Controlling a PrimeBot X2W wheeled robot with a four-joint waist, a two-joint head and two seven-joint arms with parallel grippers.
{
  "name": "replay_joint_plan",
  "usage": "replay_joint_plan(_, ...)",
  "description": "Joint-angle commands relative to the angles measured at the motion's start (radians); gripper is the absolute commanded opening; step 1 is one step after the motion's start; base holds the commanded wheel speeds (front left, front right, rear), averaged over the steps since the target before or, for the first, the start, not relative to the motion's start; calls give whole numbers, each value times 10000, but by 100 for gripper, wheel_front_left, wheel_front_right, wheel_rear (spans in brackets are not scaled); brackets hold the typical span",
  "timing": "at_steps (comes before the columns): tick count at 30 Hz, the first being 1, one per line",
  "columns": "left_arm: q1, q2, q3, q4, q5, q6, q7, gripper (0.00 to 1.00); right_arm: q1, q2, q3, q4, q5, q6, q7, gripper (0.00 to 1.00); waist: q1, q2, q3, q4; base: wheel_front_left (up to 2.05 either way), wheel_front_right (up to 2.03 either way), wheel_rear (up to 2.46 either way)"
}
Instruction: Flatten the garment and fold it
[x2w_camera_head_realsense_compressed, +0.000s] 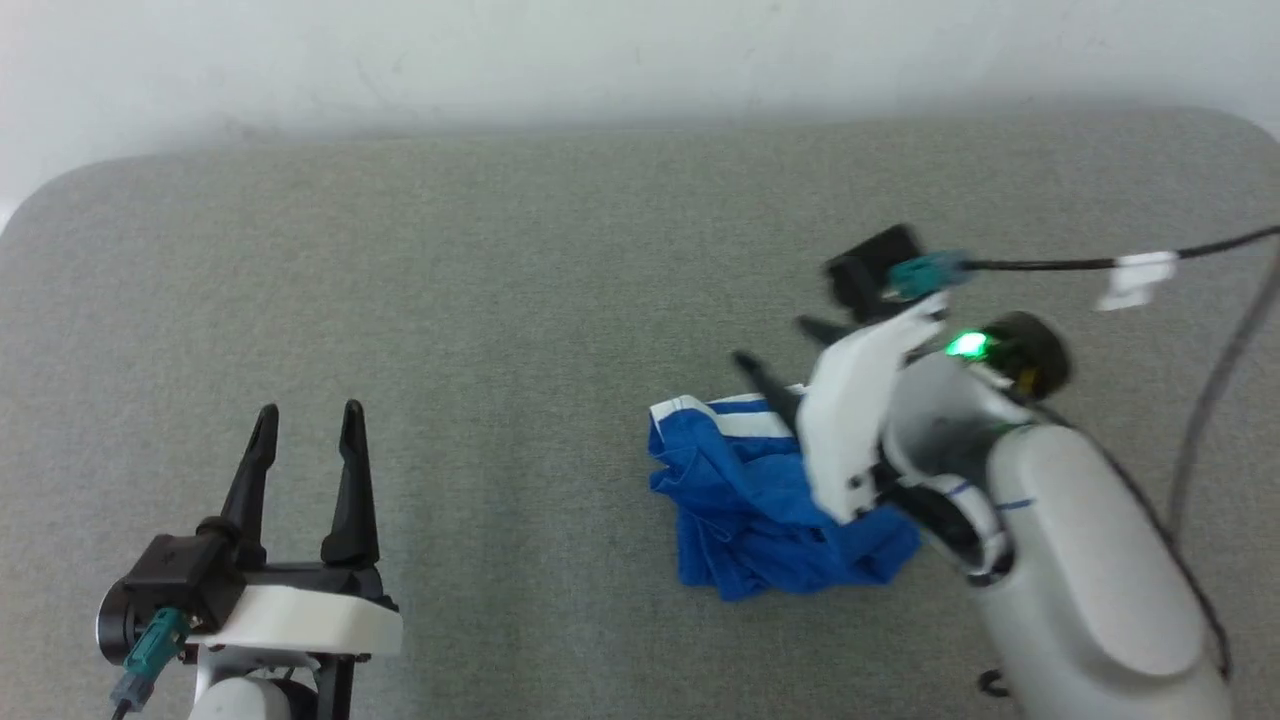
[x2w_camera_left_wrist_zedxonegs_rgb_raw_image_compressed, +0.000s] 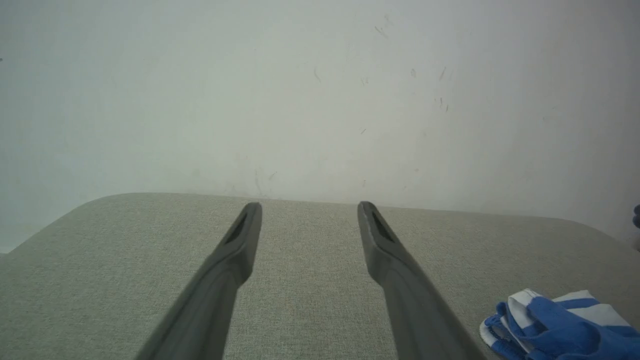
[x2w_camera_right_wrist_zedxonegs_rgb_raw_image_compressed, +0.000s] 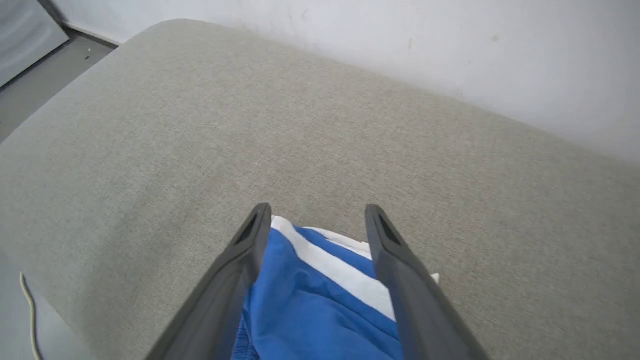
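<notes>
Blue crumpled garment (x2w_camera_head_realsense_compressed: 760, 520) with white stripe on grey table (x2w_camera_head_realsense_compressed: 500, 300)

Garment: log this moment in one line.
garment: crumpled on grey surface | right gripper: open, over striped edge | left gripper: open, apart from garment

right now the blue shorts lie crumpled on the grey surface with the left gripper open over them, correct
Not quite. It is the right gripper that is open over the crumpled blue shorts, as the right wrist view shows. The left gripper is open too, but off to the side over the grey surface.
</notes>
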Motion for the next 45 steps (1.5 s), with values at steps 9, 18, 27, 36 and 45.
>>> replay_joint_plan(9, -14, 31, -129, -32, 37, -71, -47, 100, 1585, -251, -2463, 53, -2075, -9, 608, 100, 0, -1, 31, -164, 0, 0, 0)
replay_joint_plan(18, -142, 78, -309, 21, -35, -76, -47, 100, 1821, -34, -2371, 1706, -2576, -9, -74, 100, 0, -1, 287, 133, 0, 0, 0)
replay_joint_plan(27, -134, 126, -342, 37, -92, -77, -47, 100, 1481, -17, -1634, 3317, -2212, -9, -454, 97, 0, -1, 354, 265, 0, 0, 0)
replay_joint_plan(36, 126, 127, 47, -215, -48, -67, -47, 100, 593, -185, -40, 3152, -1785, -9, -670, 0, 0, -1, 390, -856, 0, 0, 0)
replay_joint_plan(45, 713, 110, 580, -943, -57, -19, -47, 100, -985, -2191, 2683, 2184, 48, -9, -67, 0, 0, -1, 967, -3848, 0, 0, 0)
